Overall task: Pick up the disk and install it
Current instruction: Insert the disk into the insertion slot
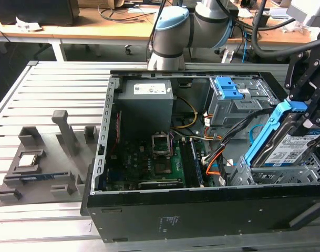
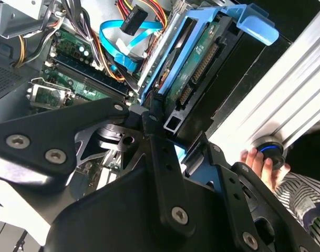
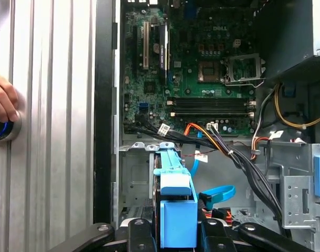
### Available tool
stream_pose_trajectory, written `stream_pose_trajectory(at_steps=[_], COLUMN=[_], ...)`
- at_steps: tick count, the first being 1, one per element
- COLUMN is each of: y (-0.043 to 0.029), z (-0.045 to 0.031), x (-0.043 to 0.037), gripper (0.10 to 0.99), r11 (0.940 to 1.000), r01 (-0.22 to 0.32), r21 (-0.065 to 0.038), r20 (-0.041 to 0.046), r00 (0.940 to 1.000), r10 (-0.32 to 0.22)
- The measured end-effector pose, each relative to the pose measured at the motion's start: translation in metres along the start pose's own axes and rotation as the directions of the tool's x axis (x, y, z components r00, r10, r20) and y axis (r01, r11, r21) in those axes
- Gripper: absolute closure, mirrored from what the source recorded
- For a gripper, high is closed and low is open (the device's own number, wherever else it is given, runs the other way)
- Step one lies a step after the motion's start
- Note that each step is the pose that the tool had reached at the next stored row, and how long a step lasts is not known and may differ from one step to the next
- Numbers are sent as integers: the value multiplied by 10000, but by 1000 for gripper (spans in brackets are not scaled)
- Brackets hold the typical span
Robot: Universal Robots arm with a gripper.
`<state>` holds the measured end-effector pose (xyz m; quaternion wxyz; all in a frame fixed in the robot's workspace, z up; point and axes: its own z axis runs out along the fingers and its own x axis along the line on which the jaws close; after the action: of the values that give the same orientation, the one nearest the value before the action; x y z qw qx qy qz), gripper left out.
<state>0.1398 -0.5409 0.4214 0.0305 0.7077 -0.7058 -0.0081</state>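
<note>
Gripper clamped on the disk, tilted at lower right of the exterior view; best squared to the grey bay and kept off the black cables.

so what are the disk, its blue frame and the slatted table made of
disk: likely metal casing, grey edge, with a smooth paper-like label. blue frame: plastic by its look, uniform matte colour, moulded tab. slatted table: probably aluminium, pale ribbed profiles with a dull sheen.
</note>
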Motion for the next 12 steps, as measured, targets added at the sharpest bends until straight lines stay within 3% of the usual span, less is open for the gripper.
stream_pose_trajectory(at_steps=[12], y=[-6], z=[97], x=[-3], gripper=[722], r11=[10000], r01=[0], r21=[-1], r20=[-1], r00=[10000], r10=[0])
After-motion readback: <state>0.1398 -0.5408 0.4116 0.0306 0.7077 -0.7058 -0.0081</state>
